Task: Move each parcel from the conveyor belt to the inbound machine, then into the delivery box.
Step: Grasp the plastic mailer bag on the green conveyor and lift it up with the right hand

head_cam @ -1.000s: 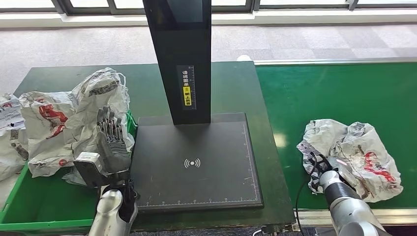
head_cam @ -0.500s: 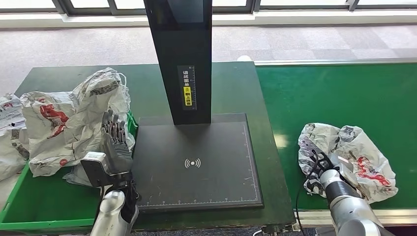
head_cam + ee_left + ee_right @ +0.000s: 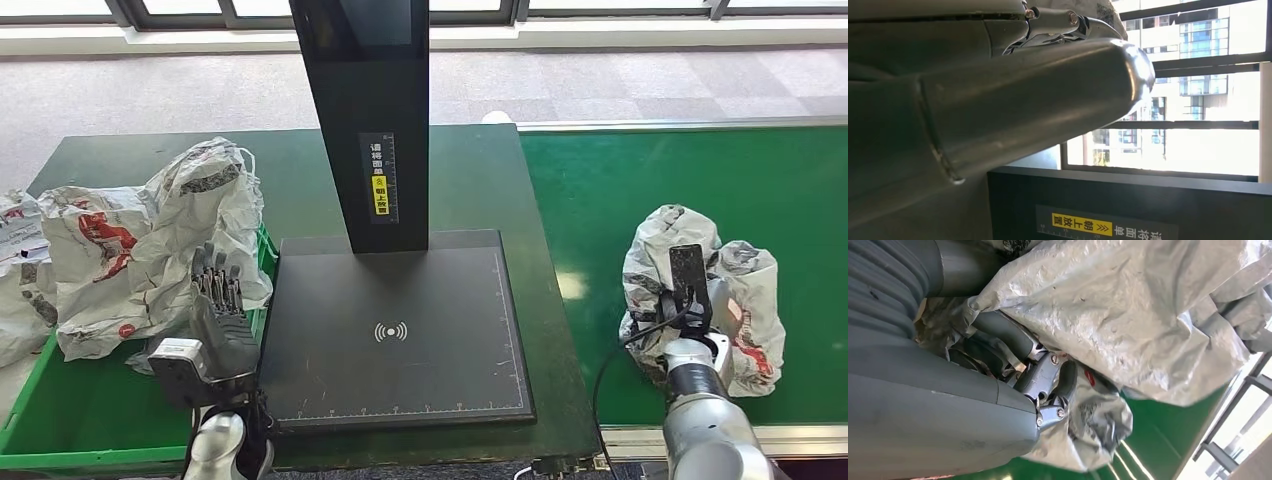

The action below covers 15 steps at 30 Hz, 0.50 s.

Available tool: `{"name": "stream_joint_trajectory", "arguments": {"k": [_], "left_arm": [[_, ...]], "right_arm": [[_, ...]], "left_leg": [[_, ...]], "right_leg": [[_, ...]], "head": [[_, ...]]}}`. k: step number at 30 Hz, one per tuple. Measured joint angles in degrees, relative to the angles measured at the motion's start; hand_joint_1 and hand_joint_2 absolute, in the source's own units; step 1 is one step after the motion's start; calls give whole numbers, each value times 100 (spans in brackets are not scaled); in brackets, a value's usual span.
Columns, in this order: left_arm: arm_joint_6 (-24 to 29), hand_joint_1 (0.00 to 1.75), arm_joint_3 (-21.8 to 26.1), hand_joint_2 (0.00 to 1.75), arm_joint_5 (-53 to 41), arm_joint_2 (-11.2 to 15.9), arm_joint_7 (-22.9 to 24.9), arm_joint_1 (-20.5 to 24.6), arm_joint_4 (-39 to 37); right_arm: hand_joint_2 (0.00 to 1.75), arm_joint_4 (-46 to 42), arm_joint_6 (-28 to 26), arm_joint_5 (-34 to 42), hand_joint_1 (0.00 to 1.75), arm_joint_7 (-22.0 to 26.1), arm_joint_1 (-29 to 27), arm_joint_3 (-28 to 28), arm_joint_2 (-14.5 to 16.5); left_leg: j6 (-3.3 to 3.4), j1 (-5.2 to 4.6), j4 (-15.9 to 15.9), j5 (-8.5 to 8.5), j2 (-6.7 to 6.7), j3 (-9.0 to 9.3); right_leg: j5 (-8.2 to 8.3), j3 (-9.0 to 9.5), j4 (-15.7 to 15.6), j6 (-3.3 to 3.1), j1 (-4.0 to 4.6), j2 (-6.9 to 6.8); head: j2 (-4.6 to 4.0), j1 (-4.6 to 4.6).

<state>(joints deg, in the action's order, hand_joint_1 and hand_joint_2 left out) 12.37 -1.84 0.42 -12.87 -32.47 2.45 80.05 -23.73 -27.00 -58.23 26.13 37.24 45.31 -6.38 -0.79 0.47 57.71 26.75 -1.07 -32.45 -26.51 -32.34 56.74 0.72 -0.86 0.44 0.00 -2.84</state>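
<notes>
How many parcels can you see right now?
3, maybe more: one on the belt in the right hand; two piled left of the scanner; a possible fourth at the left edge.

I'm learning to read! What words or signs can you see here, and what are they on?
Label on the black post: Chinese writing, white and on a yellow strip; in the left wrist view the strip reads "朝上放置".
Pad: a wireless wave sign, no words.
Parcels: red print, too crumpled to read.

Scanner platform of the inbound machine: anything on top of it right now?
No parcel lies on the scanner platform; only its printed signal icon and the black column rising from its back edge. What's underneath is hidden.
</notes>
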Motion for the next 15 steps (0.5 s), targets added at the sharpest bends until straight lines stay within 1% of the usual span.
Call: {"name": "stream_joint_trajectory", "arguments": {"k": [4,9,11,13,14,15], "left_arm": [[2,0,0,0,-17,0,-5,-23,32],[7,0,0,0,-22,0,-10,-30,42],[11,0,3,0,-30,-1,-16,-34,53],[-6,0,39,0,-89,-20,-35,-38,92],[-28,0,65,0,-128,-33,-44,-39,114],[-62,0,92,0,-169,-48,-48,-39,133]], "right_arm": [[175,-92,49,190,175,163,-6,141,70],[175,-133,128,380,175,343,-15,166,101],[175,-225,261,635,175,534,-50,165,151],[175,-813,912,1445,175,833,-309,74,434],[175,-1211,1317,1879,175,926,-493,-27,612],[175,-1616,1699,2205,175,920,-693,-172,785]], "left_leg": [[0,0,0,0,1,0],[0,0,0,0,1,0],[0,0,0,0,2,0],[0,2,-1,0,1,-1],[-1,3,-2,0,1,-2],[-1,4,-3,0,0,-2]], "right_leg": [[0,-1,2,0,0,0],[0,-1,2,0,0,0],[0,-2,3,0,0,0],[-1,-2,3,-1,3,0],[-1,-3,3,-2,4,-1],[-2,-4,4,-3,5,-1]], "head": [[0,0],[0,0],[0,0],[0,0],[0,0],[0,0]]}}
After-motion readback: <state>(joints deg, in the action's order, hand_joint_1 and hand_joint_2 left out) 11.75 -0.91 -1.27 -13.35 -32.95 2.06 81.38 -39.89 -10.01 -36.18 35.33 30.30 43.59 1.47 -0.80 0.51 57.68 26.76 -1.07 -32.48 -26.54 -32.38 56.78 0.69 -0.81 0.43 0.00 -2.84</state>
